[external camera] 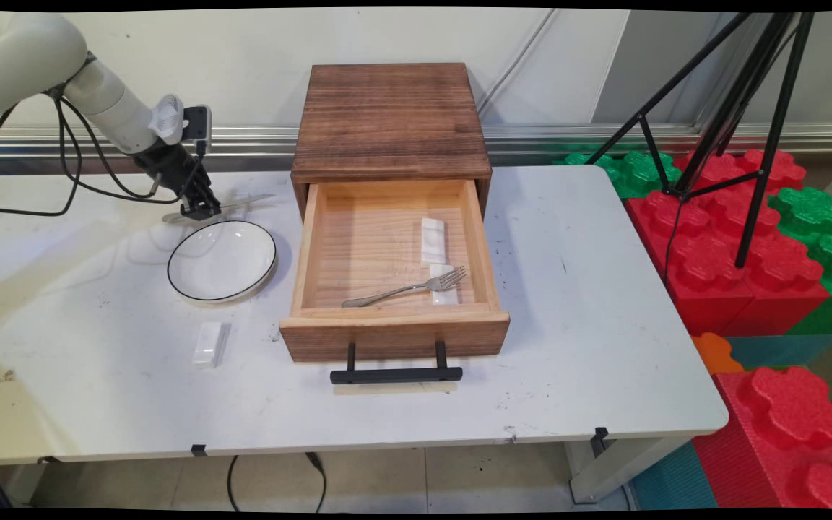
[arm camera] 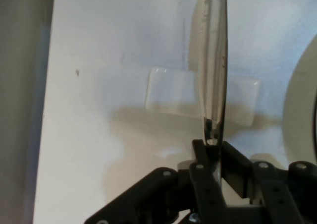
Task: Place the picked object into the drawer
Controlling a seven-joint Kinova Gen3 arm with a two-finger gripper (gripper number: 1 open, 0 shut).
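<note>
A knife (external camera: 232, 205), gripped by its handle end between the closed fingers of the black gripper (external camera: 200, 211), is held over the white table (external camera: 589, 303) just behind a black-rimmed white plate (external camera: 222, 260). In the hand view the blade (arm camera: 214, 60) stands edge-on above a white rest (arm camera: 171, 92) lying on the table. To the right, a wooden box (external camera: 391, 119) has its drawer (external camera: 394, 336) pulled out; inside lie a fork (external camera: 405, 289) with its tines on one white rest (external camera: 445, 289) and a second rest (external camera: 432, 240) behind it. Another white rest (external camera: 208, 343) lies near the plate's front. Red and green foam blocks (external camera: 741, 245) and a black tripod (external camera: 734, 108) stand at right.
</note>
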